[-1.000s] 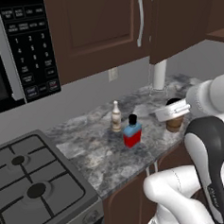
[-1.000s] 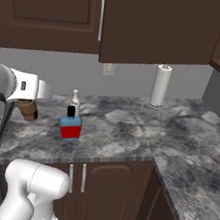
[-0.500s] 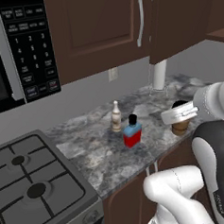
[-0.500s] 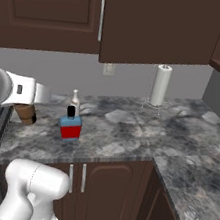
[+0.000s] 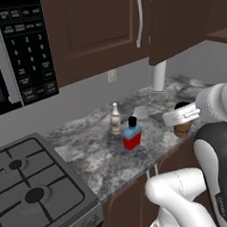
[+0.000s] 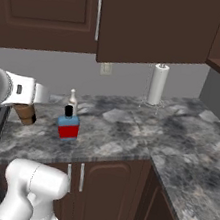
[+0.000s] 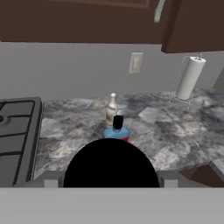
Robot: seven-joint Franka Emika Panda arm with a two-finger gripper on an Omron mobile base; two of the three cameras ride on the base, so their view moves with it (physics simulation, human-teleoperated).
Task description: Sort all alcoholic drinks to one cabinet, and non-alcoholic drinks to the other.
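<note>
At the right of the left base view, the pincer (image 5: 182,116) grips a coffee cup (image 5: 183,128) above the bench (image 5: 99,157), seemingly for carrying to a cabinet (image 5: 97,27).

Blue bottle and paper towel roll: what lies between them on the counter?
Only bare granite counter lies between the blue bottle and paper towel roll, right base view.

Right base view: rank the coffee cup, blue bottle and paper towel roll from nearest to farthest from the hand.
1. Coffee cup: right at the hand, at the counter's left end.
2. Blue bottle: next along the counter, to the right.
3. Paper towel roll: far right, back by the wall.
</note>
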